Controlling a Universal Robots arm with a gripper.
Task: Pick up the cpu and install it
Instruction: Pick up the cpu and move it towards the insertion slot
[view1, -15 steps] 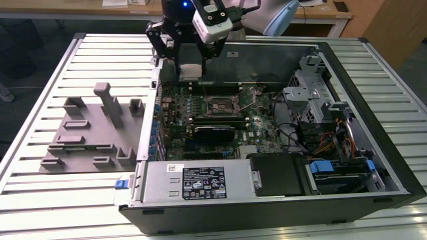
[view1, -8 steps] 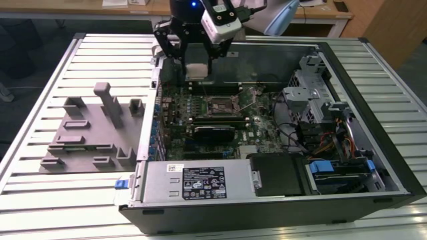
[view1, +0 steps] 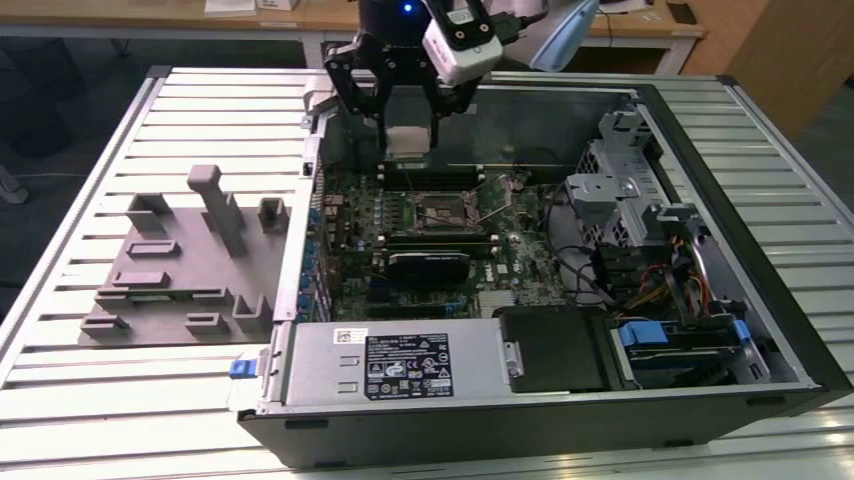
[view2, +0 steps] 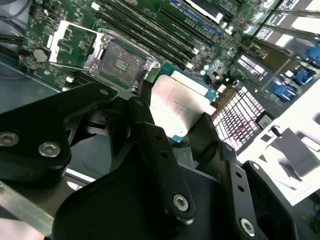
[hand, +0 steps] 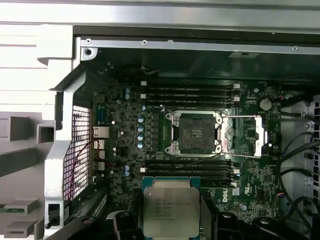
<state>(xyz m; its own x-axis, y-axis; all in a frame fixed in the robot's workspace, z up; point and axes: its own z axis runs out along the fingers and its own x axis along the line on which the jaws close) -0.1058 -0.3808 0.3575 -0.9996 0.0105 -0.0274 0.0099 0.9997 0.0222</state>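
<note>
The cpu (hand: 171, 212) is shown pinched between the fingers (view2: 150, 135) of the gripper (view1: 407, 146). It is held above the open computer case (view1: 534, 405), near the uncovered socket (hand: 195, 132). The case is carried by a slatted surface (view1: 120, 400).

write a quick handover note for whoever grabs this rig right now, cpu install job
Gripper: jaws shut on the cpu, holding it by its edges, metal top up.
Cpu: in the air over the motherboard inside the computer case, off to one side of the socket and not touching it.
Socket: empty, with its load plate swung open.
Done: the pickup.
Left: the cpu is not yet seated in the socket.
</note>
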